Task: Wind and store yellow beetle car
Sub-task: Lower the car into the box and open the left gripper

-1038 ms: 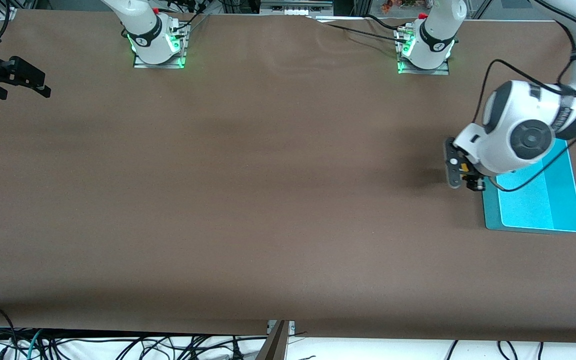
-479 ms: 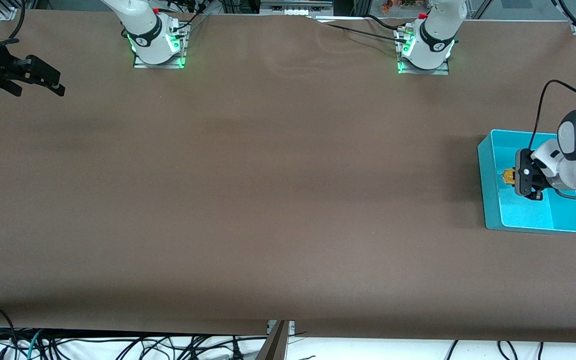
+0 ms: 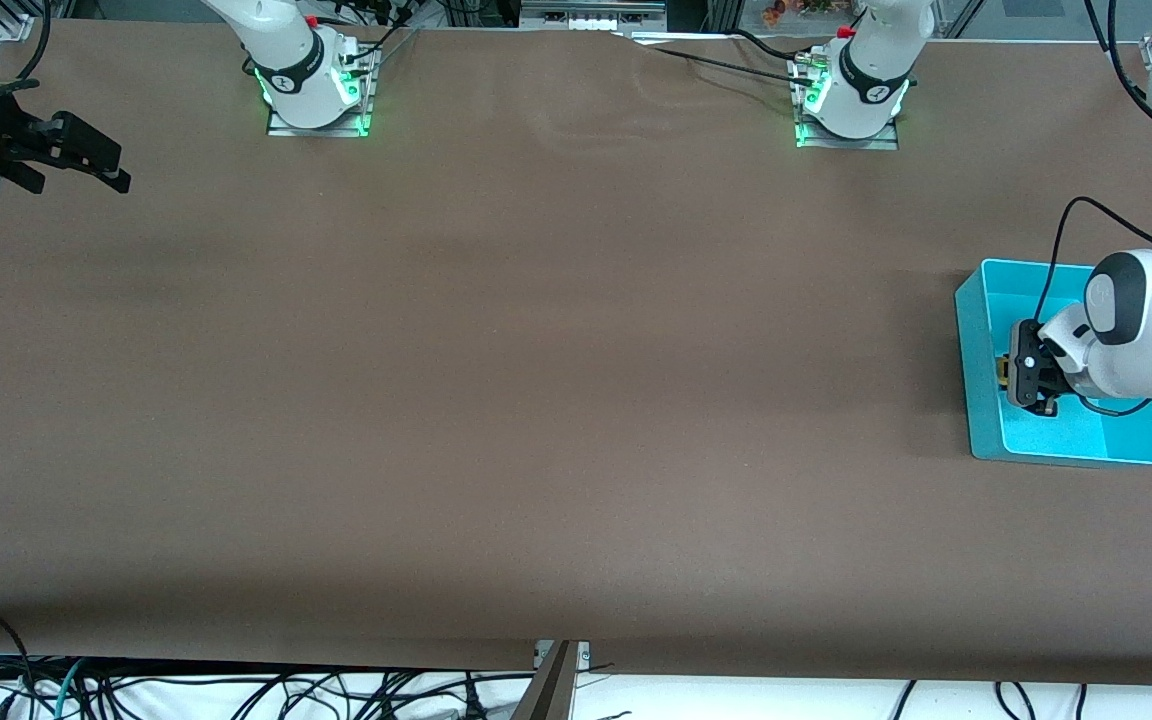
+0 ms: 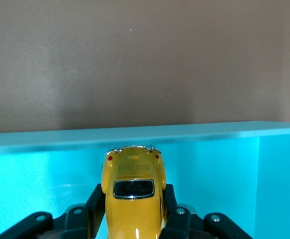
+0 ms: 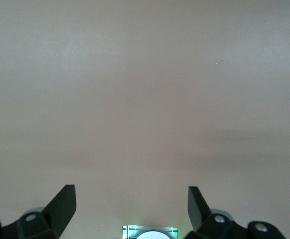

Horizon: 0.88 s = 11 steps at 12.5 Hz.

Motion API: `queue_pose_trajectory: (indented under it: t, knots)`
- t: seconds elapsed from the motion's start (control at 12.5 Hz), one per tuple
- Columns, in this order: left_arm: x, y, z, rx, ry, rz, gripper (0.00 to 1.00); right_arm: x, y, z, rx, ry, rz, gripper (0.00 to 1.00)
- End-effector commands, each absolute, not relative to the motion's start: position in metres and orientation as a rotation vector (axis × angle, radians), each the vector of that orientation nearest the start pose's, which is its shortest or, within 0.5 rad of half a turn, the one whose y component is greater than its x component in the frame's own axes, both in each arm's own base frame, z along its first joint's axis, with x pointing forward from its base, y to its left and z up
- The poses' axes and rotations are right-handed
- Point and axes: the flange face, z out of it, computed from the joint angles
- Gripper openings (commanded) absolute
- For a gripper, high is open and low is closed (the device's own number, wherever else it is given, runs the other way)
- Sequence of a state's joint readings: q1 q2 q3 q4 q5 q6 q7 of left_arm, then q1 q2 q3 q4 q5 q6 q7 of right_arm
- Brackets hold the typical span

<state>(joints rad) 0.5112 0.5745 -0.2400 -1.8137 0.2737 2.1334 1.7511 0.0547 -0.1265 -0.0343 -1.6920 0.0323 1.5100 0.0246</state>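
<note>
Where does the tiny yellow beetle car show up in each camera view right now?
Front view: the tiny yellow beetle toy car is a speck in the left claw, inside the shallow turquoise plastic bin.
Left wrist view: the car is clamped between the black fingers, facing the bin's wall.
Right wrist view: not in it.
Shared landmark: the turquoise bin.

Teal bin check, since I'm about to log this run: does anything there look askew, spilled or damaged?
Nothing stands out. The teal bin sits flat and intact; the left gripper holds the yellow beetle car inside it, undamaged. The right gripper waits open at its table end.
</note>
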Motion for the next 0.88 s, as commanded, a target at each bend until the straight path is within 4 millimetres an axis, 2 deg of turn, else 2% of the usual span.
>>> queue_pose_trajectory:
  t: [0.0,0.08,0.16,0.24,0.32,0.48,0.64,0.8]
  knots:
    - [0.599,0.194,0.218,-2.218,2.395,0.317,0.31,0.507,0.014,0.634,-3.101,0.018,0.095,0.99]
    - [0.599,0.195,0.215,-2.203,2.409,0.311,0.44,0.507,0.014,0.634,-3.101,0.018,0.097,0.99]
    - [0.597,0.201,0.214,-2.211,2.403,0.314,0.5,0.507,0.013,0.634,-3.101,0.018,0.095,0.99]
    - [0.596,0.203,0.212,-2.215,2.401,0.314,0.71,0.508,0.013,0.633,-3.104,0.018,0.095,0.99]
    - [0.596,0.205,0.21,-2.221,2.399,0.314,1.0,0.508,0.013,0.633,-3.106,0.016,0.095,0.99]
    - [0.599,0.201,0.221,-2.206,2.401,0.314,1.0,0.508,0.013,0.633,-3.105,0.019,0.092,0.99]
    - [0.604,0.194,0.247,-2.193,2.376,0.308,1.0,0.508,0.012,0.634,-3.104,0.014,0.087,0.99]
    - [0.612,0.183,0.296,-2.195,2.354,0.325,1.0,0.508,0.013,0.635,-3.105,0.011,0.085,0.99]
